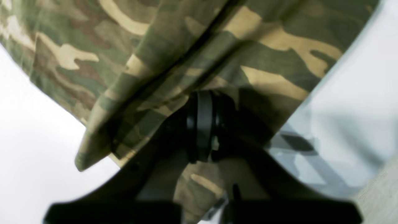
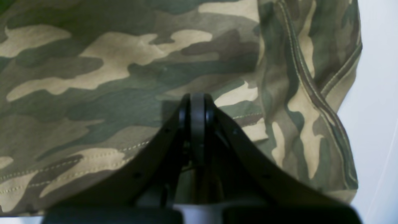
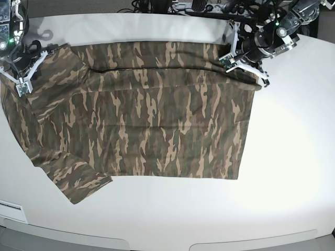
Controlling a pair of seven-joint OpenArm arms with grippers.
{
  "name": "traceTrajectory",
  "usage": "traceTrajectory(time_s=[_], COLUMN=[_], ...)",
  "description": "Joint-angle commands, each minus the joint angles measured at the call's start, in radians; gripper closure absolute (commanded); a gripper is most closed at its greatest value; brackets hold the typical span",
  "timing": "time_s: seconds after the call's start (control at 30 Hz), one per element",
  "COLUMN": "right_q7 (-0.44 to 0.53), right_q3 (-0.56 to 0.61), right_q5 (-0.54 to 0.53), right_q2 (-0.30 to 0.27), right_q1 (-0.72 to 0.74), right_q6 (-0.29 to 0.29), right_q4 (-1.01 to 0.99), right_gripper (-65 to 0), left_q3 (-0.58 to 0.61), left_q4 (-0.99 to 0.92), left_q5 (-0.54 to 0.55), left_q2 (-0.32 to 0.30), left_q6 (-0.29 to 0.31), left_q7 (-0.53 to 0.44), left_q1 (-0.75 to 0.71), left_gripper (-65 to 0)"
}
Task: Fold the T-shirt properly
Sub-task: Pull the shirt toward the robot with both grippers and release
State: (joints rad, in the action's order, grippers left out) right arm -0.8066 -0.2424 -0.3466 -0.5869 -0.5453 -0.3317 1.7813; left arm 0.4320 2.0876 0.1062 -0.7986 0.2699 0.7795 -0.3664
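The camouflage T-shirt (image 3: 157,120) lies spread on the white table (image 3: 293,157), its far edge doubled over in a long strip. My left gripper (image 3: 229,61) is at the shirt's far right corner. In the left wrist view its fingers (image 1: 202,102) are shut, folds of cloth (image 1: 149,81) gather at their tips, and more cloth hangs below them. My right gripper (image 3: 23,83) is at the far left sleeve. Its fingers (image 2: 197,102) are shut against the cloth beside a stitched hem (image 2: 93,155). Whether cloth sits between its tips is hard to see.
Cables and equipment (image 3: 209,8) crowd the table's far edge behind the shirt. The near sleeve (image 3: 78,183) sticks out toward the table's front left. The table's front edge (image 3: 157,240) runs along the bottom of the base view.
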Motion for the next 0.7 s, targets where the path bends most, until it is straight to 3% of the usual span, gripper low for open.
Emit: traceTrajectory(time_s=[0.0, 0.2, 0.67], right_q7=[-0.137, -0.138, -0.141], right_q3=[0.01, 0.01, 0.01], right_q5=[0.011, 0.01, 0.015], right_q2=[0.002, 0.002, 0.002], right_q1=[-0.045, -0.106, -0.288], right_q6=[-0.024, -0.015, 0.041], right_q4=[-0.02, -0.02, 0.15], right_gripper=[0.0, 0.0, 0.0], left_q3=[0.016, 0.016, 0.016], left_q4=[-0.005, 0.003, 0.026], left_q5=[0.009, -0.051, 0.002], left_q2=[-0.02, -0.039, -0.038], left_q6=[0.047, 0.01, 0.007], left_q7=[0.105, 0.105, 0.146], left_q1=[-0.037, -0.054, -0.074], left_gripper=[0.0, 0.0, 0.0])
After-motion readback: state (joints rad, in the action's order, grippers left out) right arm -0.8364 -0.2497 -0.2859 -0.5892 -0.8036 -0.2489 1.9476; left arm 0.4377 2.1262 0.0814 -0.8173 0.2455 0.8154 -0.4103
